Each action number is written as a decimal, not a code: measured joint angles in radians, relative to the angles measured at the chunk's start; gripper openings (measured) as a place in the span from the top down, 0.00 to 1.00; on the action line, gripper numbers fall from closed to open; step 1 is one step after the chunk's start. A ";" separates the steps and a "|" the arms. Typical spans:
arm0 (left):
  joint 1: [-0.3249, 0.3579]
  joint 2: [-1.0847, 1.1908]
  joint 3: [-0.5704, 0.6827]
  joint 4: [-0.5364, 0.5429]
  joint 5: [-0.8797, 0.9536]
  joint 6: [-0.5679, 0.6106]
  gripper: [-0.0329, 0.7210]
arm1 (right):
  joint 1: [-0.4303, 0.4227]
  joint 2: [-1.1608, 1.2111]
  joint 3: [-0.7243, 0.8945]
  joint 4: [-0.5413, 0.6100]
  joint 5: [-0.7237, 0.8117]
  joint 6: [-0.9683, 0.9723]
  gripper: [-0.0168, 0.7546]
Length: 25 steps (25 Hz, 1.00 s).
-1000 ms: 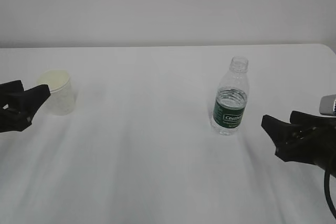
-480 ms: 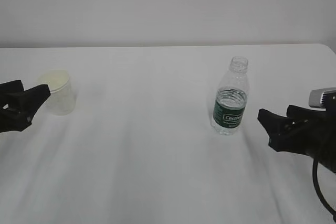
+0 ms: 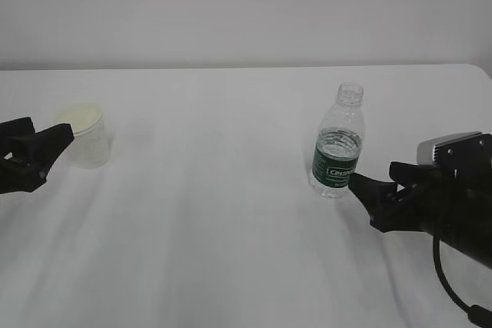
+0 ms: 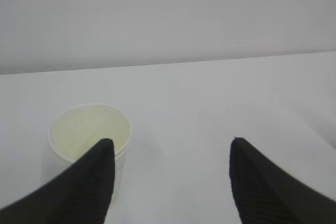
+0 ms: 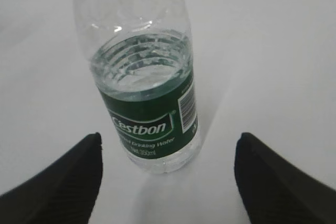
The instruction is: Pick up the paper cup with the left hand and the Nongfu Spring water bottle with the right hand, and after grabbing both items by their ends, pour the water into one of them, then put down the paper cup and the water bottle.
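Black fingers of the right hand (image 3: 369,196) are now reaching the foot of the Cestbon water bottle (image 3: 337,144), where a second ago they were hanging well back toward the right edge. Its jaws are standing wide, nothing between them yet, and the right wrist view is showing the bottle (image 5: 144,72) upright and uncapped, centred ahead of the gap, about half full of water. The left hand (image 3: 27,159) is holding its earlier place just beside the paper cup (image 3: 83,134), spread and empty; from the wrist, one fingertip (image 4: 100,153) is overlapping the cup's wall (image 4: 89,132). Both items are standing on the white table (image 3: 215,228), so neither grasp is made, though the right one looks nearest.
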 joint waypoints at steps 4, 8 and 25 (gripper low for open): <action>0.000 0.000 0.000 0.002 0.000 0.000 0.30 | 0.000 0.025 -0.026 -0.009 0.000 -0.005 0.21; 0.000 0.000 0.000 0.003 -0.001 0.000 0.30 | 0.000 0.047 -0.058 -0.033 0.000 -0.005 0.21; 0.000 0.000 0.000 0.006 -0.001 0.000 0.30 | 0.000 0.146 -0.184 -0.107 -0.001 -0.003 0.10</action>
